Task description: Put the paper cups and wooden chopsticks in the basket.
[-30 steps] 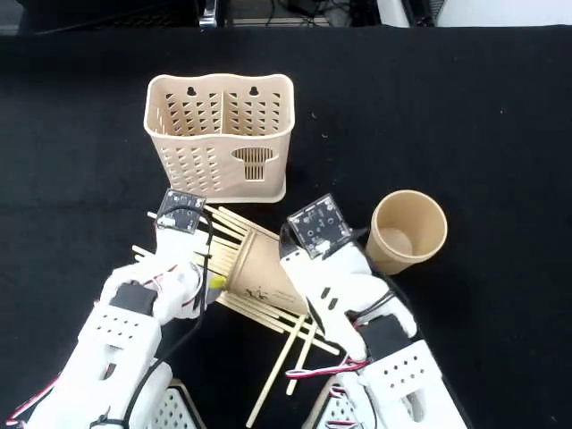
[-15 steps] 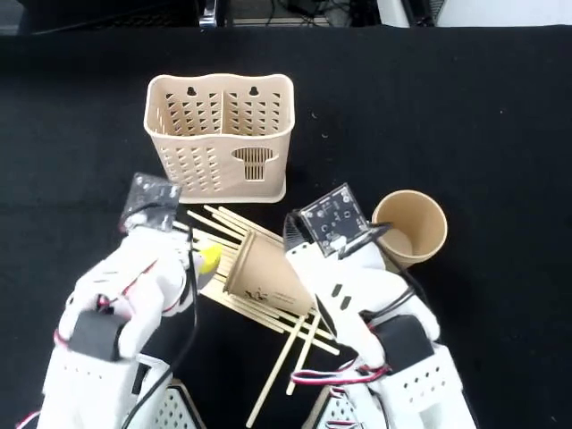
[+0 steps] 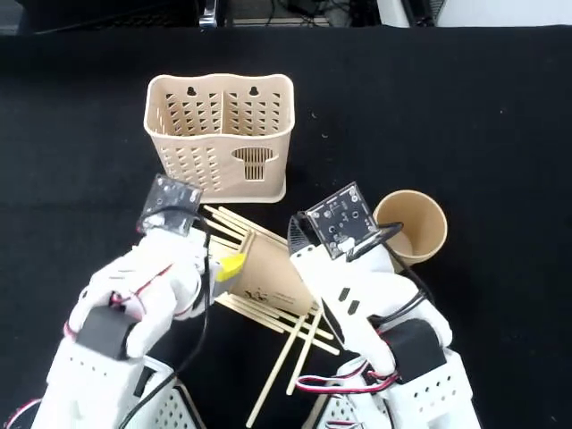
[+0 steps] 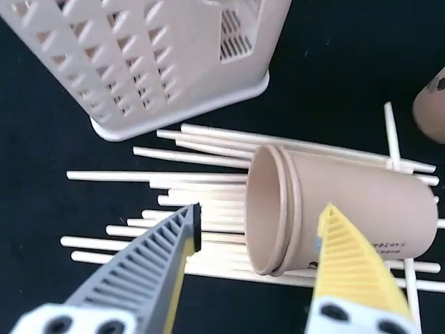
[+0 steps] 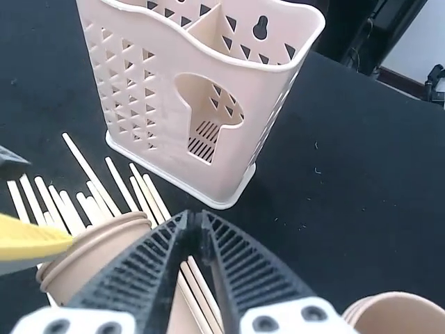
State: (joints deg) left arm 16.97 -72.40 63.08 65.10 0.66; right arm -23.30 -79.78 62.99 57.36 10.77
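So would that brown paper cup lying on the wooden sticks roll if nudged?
Probably: the brown paper cup lies on its round side across loose wooden chopsticks, so a nudge could roll it. It looks empty and thin-walled, so likely light, and may dent if the open left gripper flanking its rim squeezes hard.

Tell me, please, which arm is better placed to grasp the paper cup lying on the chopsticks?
Left, probably: the left end effector is open, flanking the lying cup at its rim. The right end effector is shut above that cup and would have to open first.
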